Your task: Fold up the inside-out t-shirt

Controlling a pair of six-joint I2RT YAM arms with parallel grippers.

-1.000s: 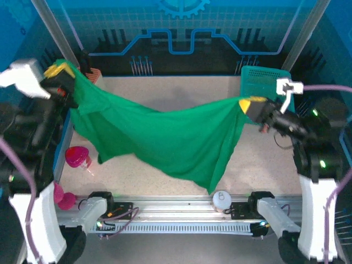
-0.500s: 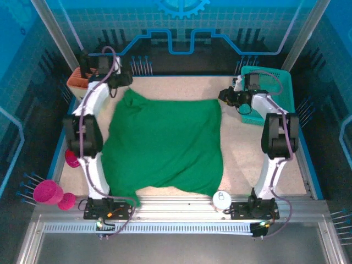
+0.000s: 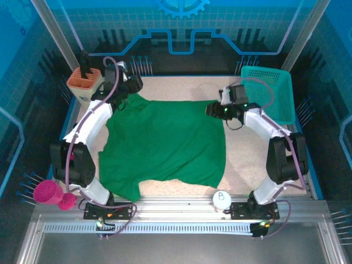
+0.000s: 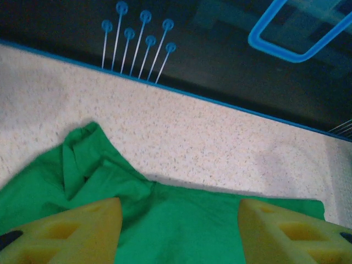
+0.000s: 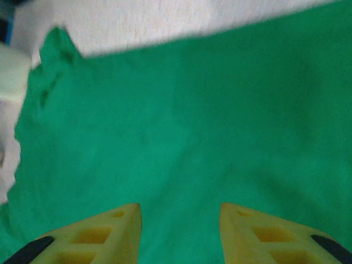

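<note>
**Over the far edge of the inside-out t-shirt, both tools stand empty**

Under the left gripper, whose yellow fingers are apart and hold nothing, lies the shirt's far left corner, with a bunched sleeve just beyond. The right gripper, jaws likewise apart and empty, hovers over the far right corner. Outward from both, green cloth lies spread nearly flat on the table, probably so a first fold can begin. A teal basket stands beyond the right gripper, apart from the cloth.

Bare tabletop lies open right of the t-shirt, bounded by the teal basket at far right and the white cup at the near edge.
</note>
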